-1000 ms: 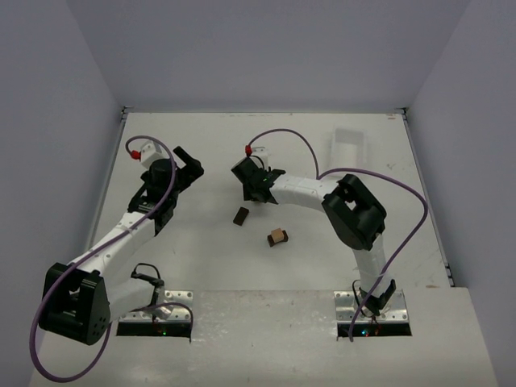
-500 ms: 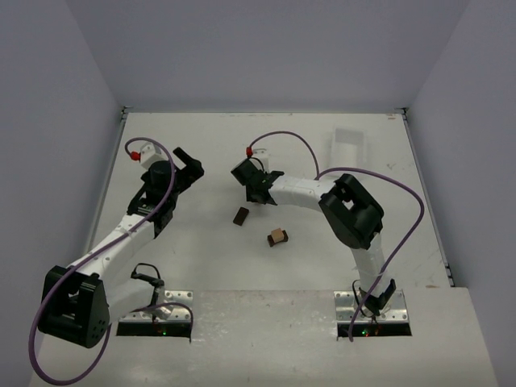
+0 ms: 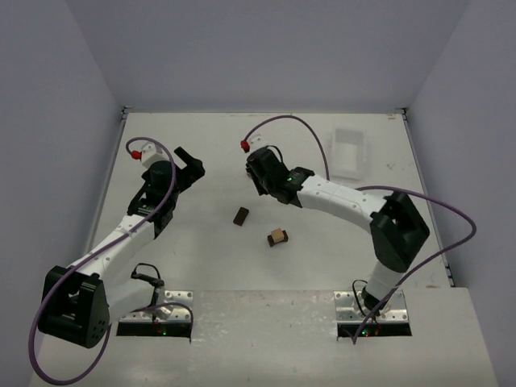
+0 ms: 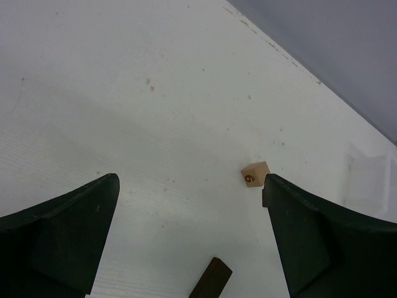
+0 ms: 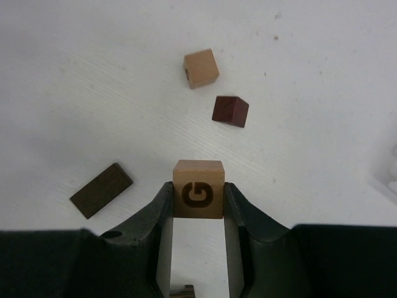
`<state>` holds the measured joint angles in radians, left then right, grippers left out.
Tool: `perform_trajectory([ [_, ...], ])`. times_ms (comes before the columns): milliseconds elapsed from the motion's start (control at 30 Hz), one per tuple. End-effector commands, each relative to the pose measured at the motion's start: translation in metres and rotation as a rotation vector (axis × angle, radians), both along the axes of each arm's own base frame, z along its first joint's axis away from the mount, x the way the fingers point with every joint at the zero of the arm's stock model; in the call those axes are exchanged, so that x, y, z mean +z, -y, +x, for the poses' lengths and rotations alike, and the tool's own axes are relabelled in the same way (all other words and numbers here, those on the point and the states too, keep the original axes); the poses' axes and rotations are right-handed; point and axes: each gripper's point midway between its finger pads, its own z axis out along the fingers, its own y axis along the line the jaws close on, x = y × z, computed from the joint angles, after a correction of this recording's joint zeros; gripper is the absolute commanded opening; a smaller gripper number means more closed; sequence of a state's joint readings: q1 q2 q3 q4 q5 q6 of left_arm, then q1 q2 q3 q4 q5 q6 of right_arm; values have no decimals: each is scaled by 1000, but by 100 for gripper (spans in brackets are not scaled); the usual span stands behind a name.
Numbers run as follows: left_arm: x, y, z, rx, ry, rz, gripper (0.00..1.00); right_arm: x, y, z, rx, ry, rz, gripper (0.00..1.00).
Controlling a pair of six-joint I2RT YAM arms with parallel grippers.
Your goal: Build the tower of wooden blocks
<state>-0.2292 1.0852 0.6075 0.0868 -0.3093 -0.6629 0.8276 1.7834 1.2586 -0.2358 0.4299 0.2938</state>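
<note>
The right gripper is clamped on a tan G block, seemingly lifted off the bench. Toward the far side lie a tan cube and a dark cube, and mid-bench a flat dark block, all apart; toward the near edge a tan block sits on a dark one. The left gripper hangs with its fingers spread wide.

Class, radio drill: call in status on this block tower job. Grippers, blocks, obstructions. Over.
Left gripper open, empty. Right gripper shut on tan G block. Tan cube, dark cube, dark plank lie apart on table, another tan block stacked on a dark one. No obstruction seen.
</note>
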Motion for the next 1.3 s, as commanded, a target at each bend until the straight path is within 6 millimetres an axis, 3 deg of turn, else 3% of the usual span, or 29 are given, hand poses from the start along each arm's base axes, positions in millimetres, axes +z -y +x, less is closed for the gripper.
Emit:
perform_trajectory([
  [0, 19, 3, 5, -21, 74, -8, 100, 27, 30, -45, 67, -54, -1, 14],
  [200, 19, 4, 5, -26, 74, -10, 100, 14, 56, -101, 91, -217, 32, 15],
  [333, 17, 4, 7, -18, 65, -11, 100, 12, 54, -120, 133, -266, 79, 15],
  [533, 16, 5, 8, -23, 64, -12, 100, 2, 58, -126, 140, -245, 82, 13],
  [800, 15, 6, 9, -29, 62, -13, 100, 6, 42, -132, 207, -173, 106, 12],
  [1267, 13, 7, 9, -32, 56, -12, 100, -7, 29, -136, 201, -137, 73, 15],
])
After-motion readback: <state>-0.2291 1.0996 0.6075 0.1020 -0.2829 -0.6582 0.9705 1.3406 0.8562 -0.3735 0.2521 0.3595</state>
